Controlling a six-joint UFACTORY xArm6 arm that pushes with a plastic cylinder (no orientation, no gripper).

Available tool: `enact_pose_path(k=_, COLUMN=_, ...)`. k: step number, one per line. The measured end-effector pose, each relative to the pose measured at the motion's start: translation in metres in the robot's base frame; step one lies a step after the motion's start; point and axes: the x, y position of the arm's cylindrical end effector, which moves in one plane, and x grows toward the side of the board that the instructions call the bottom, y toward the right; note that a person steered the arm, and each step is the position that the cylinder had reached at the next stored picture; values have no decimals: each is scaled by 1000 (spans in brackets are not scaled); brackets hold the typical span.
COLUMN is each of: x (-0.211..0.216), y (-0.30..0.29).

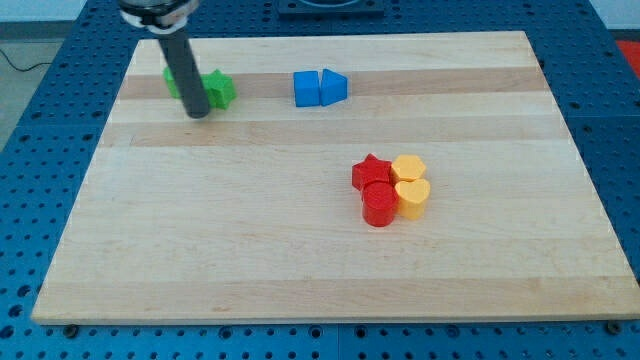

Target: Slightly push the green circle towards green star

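Green pair sits at the board's upper left: green star (221, 89) is plain to see, while the green circle (172, 82) shows only as a sliver at the rod's 9 o'clock side, mostly hidden behind it. Rod carries nothing and has no jaws to open or close; my tip (198, 114) rests on the wooden board (250, 230) at roughly 7 o'clock from the star, close to both green pieces, between them as far as this view tells. Contact with either cannot be confirmed. Judgement: the tip is on the wrong side for the push (circle must travel toward 3 o'clock, so the tip belongs at the circle's 9 o'clock). Best approach, I think: go round below the circle without brushing it, set up on its far side, then a short nudge along the line through both centres, stopping early since only a slight push is asked. Off-centre contact would likely spin the circle aside. Blue pair (320, 88) at 3 o'clock and red-and-yellow cluster (391, 188) at 4 o'clock lie well apart.
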Motion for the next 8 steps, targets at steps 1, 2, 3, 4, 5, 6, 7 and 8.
enact_pose_path(k=1, x=-46, y=41)
enact_pose_path(k=2, x=-76, y=65)
enact_pose_path(k=3, x=-49, y=55)
enact_pose_path(k=4, x=-12, y=33)
enact_pose_path(k=5, x=-5, y=-32)
enact_pose_path(k=6, x=-9, y=-112)
enact_pose_path(k=7, x=-17, y=-144)
enact_pose_path(k=8, x=-45, y=-133)
